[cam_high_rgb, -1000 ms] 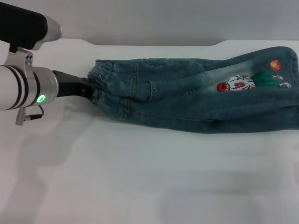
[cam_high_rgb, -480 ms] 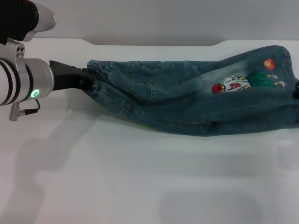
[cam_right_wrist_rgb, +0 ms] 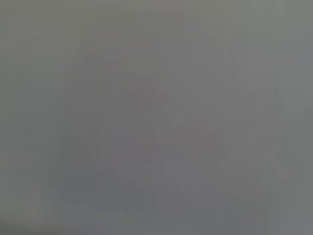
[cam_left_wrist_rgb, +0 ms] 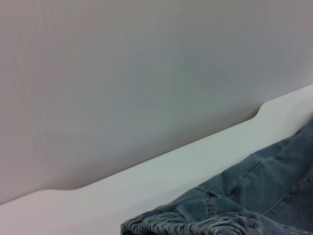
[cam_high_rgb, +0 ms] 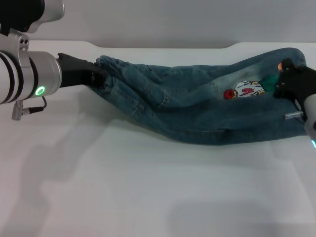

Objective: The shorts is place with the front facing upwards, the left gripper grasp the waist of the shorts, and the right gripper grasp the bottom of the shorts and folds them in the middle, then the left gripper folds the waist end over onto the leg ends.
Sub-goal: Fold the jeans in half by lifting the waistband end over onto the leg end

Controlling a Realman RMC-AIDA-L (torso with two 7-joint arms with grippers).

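You have the denim shorts (cam_high_rgb: 197,106) already folded lengthwise along the counter's (cam_high_rgb: 148,197) far edge. The left gripper (cam_high_rgb: 96,78) is clamped on the waist (cam_high_rgb: 106,66); the right gripper (cam_high_rgb: 286,81) at the leg ends (cam_high_rgb: 303,121), closure unclear. Waist-over-legs fold remains.

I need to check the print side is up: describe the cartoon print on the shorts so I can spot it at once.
On the white table, the blue denim shorts lie stretched from the left gripper at the waist toward the right gripper. The cartoon print sits on a pale faded patch beside the right gripper. Its red, white and green are bright colours on the denim.
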